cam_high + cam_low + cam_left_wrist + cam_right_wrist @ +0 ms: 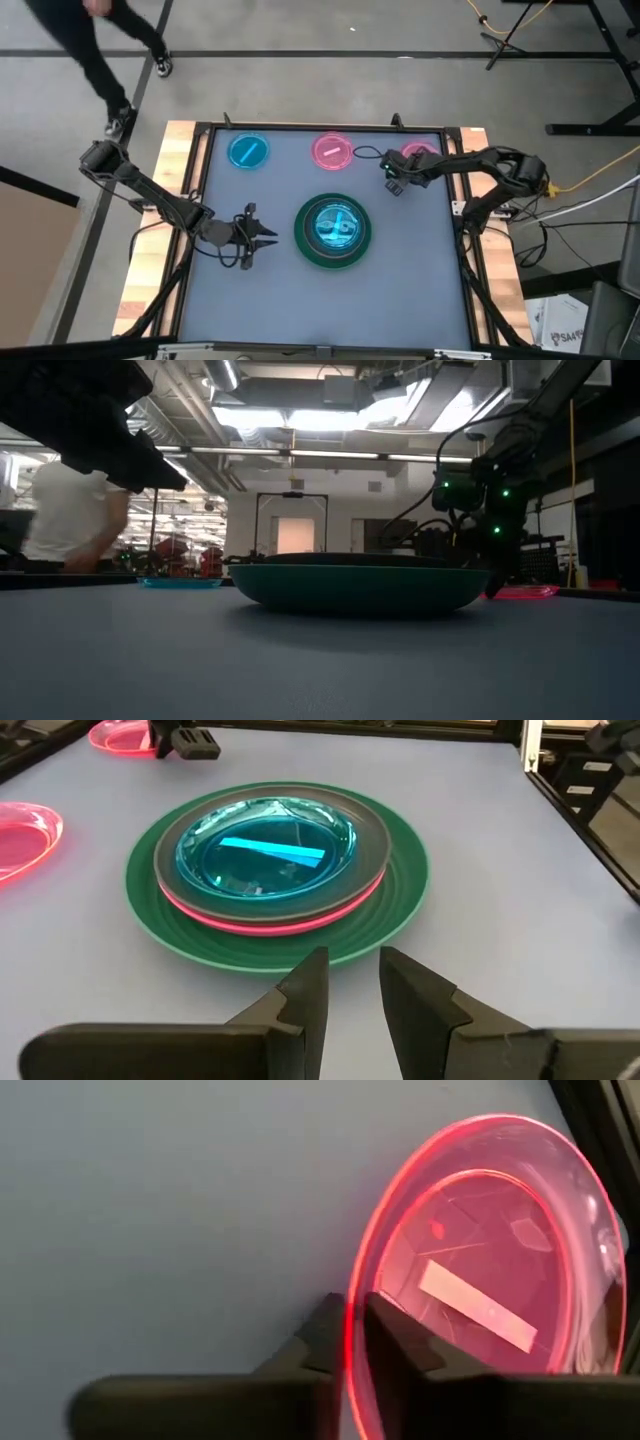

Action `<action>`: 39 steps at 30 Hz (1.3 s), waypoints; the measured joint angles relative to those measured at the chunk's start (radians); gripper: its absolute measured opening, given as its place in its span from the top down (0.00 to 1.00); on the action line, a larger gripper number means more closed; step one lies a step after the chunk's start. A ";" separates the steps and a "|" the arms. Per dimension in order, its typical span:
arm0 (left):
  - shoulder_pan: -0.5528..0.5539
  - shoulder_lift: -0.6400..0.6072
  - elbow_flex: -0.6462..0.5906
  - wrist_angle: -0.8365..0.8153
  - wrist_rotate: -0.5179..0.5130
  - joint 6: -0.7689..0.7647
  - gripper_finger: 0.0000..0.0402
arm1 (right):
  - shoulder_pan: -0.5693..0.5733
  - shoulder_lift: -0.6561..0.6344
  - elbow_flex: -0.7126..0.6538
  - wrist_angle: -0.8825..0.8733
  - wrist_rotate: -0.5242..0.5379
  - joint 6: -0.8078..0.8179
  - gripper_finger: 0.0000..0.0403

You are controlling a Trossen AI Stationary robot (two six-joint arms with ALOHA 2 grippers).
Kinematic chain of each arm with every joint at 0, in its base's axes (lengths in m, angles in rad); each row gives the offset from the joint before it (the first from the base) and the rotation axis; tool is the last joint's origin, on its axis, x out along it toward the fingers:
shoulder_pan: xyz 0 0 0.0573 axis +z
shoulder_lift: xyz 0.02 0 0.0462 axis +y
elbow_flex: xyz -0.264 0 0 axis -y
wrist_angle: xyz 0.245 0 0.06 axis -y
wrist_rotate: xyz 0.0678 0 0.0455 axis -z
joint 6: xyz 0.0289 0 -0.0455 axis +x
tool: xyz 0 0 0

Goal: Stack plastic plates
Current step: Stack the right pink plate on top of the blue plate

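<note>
Right gripper (355,1342) at the table's far right corner, fingers pinched on the rim of a small pink plate (490,1280). Second small pink plate (332,151) and a small blue plate (248,152) lie off to its side. Left gripper (352,985) narrowly parted, holding nothing, just short of the stack: green plate (400,910), hot pink plate (270,923), blue plate (268,850) on top.

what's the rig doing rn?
Stacking plastic plates. A stack sits mid-table: a dark green plate at the bottom, a hot pink plate on it, a small blue plate on top. The right gripper is at the table's far right, pinching the rim of a small pink plate. The left gripper waits open beside the stack. Another pink plate and a blue one lie loose along the far edge.
</note>
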 joint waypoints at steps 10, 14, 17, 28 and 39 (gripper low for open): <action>0.000 0.000 0.000 0.001 0.002 -0.019 0.78 | 0.092 -0.025 -0.002 0.012 0.001 -0.052 1.00; 0.000 0.000 0.000 0.001 0.002 -0.019 0.78 | 0.181 -0.066 0.009 -0.006 -0.003 -0.045 1.00; 0.000 0.000 0.000 0.001 0.002 -0.019 0.78 | 0.255 -0.091 0.041 -0.036 -0.001 -0.023 1.00; 0.001 0.000 0.000 0.001 -0.005 -0.019 0.78 | 0.547 -0.117 0.223 -0.103 0.002 0.000 1.00; 0.001 0.000 0.000 0.000 0.001 -0.019 0.78 | 0.776 -0.118 0.311 -0.010 -0.088 -0.090 1.00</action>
